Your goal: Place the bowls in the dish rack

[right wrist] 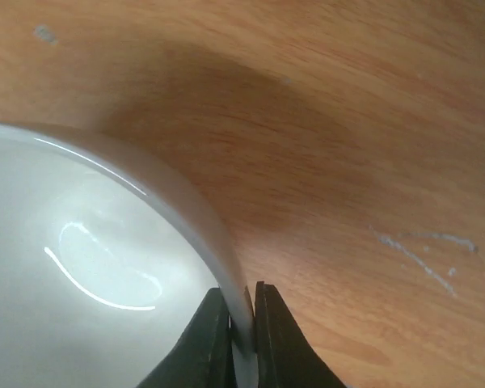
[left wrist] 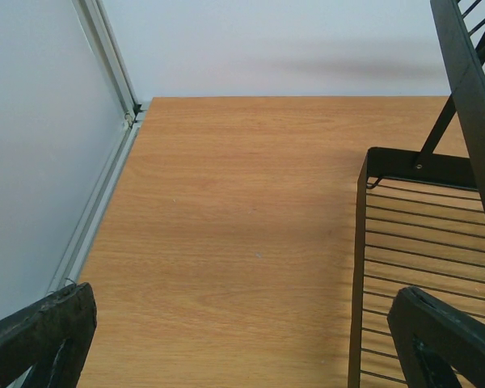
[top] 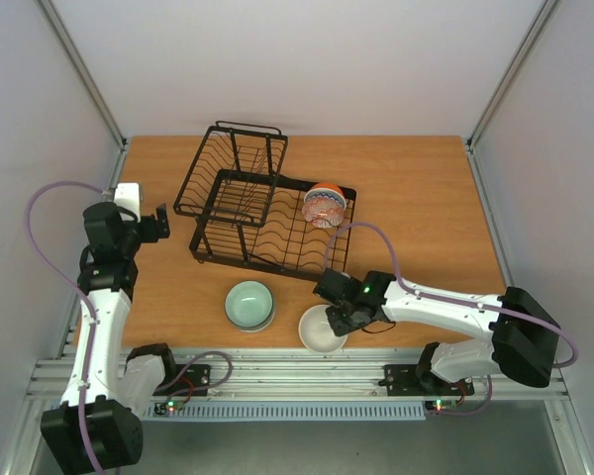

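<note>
**Holdings, left to right**

My left jaws: wide apart, nothing between them, above the bare surface (left wrist: 226, 242) beside the dish rack (top: 267, 233).
Green bowl (top: 249, 304): on the surface, near side of the rack.
White bowl (top: 320, 332): just right of it, rim pinched in my right jaws.
Patterned bowl (top: 325, 206): on edge in the rack's right end.

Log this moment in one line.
right gripper: shut on rim of white ceramic bowl | left gripper: open beside black wire dish rack | orange-rimmed patterned bowl: racked | pale green bowl: on table
</note>
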Robot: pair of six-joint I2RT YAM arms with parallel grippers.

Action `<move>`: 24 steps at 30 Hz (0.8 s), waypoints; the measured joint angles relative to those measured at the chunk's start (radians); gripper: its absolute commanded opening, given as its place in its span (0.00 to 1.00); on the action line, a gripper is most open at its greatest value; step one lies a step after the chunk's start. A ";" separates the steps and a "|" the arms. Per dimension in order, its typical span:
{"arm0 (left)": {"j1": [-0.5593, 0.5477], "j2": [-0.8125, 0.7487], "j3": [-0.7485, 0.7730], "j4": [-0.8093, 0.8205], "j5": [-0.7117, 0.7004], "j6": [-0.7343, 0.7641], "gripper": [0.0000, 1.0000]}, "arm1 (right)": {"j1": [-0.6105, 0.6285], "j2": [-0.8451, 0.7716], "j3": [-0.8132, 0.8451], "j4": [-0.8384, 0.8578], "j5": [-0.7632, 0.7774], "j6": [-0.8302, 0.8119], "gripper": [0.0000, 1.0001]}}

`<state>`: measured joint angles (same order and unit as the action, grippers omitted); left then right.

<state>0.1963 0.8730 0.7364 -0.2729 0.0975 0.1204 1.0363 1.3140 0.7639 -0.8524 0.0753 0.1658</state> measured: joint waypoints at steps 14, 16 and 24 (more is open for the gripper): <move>0.001 0.000 0.000 0.000 0.000 0.000 0.99 | 0.006 -0.062 0.231 -0.241 0.199 -0.089 0.01; 0.001 0.000 0.000 0.000 0.000 0.000 0.99 | 0.007 -0.069 0.314 -0.266 0.294 -0.134 0.01; 0.001 0.000 0.000 0.000 0.000 0.000 0.99 | 0.004 0.066 0.476 -0.233 0.772 -0.394 0.01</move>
<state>0.1970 0.8730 0.7364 -0.2729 0.0975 0.1204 1.0405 1.3800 1.2404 -1.0859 0.8471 -0.2279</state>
